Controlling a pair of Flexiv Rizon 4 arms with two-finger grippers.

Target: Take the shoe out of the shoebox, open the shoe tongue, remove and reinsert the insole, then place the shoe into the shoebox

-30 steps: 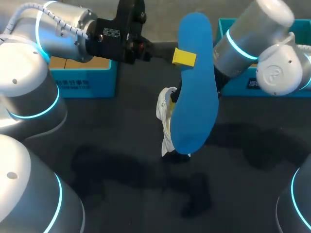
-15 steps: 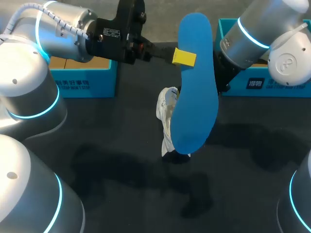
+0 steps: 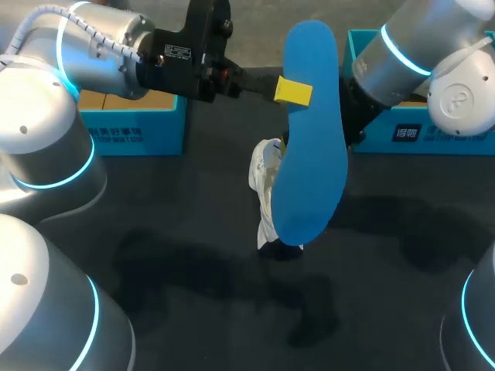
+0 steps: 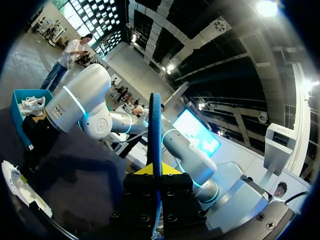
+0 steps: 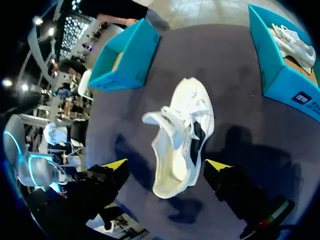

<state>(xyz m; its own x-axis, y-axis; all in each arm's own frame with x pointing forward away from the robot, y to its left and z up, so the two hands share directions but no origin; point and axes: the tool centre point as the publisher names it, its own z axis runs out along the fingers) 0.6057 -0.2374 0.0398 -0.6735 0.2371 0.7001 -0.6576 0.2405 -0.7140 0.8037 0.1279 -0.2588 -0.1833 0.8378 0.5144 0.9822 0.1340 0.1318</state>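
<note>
Even, fairly bright light falls from overhead in the head view. The dark desk (image 3: pixel 193 309) takes soft-edged shadows: a wide patch in front of the shoe (image 3: pixel 264 193) and another under the right arm (image 3: pixel 418 46). The arms' pale shells show a mild sheen with no hard glare. The insole (image 3: pixel 309 139) is flatly lit. In the left wrist view a ceiling lamp (image 4: pixel 267 7) flares white, while the left claw (image 4: pixel 156 170) sits in deep shade. In the right wrist view the shoe is almost washed out, with dark shadows beside it. Straight edges bow toward the rim in both wrist views.
</note>
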